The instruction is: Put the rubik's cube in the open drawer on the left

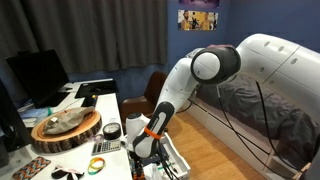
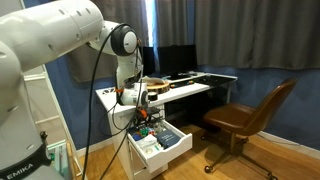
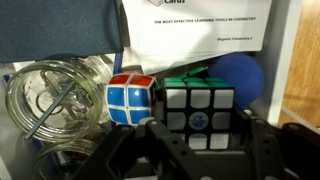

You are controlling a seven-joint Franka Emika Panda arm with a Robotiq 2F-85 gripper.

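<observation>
In the wrist view the rubik's cube (image 3: 198, 113) shows a white face on a black grid and a green top. It sits low inside the white drawer (image 2: 172, 147), between my two black fingers. My gripper (image 3: 197, 135) closes on the cube's sides, with both fingers against it. In both exterior views the arm reaches down beside the desk, with the gripper (image 1: 143, 152) in the open drawer (image 1: 178, 162). The cube is too small to make out in those views.
In the drawer next to the cube lie a small rounded red, blue and white cube (image 3: 132, 98), a blue ball (image 3: 243, 75), a clear glass object (image 3: 50, 95) and a white sheet (image 3: 200, 30). On the desk are a wood slab (image 1: 65, 128) and a grey-keyed calculator (image 1: 104, 148). A brown chair (image 2: 250, 115) stands nearby.
</observation>
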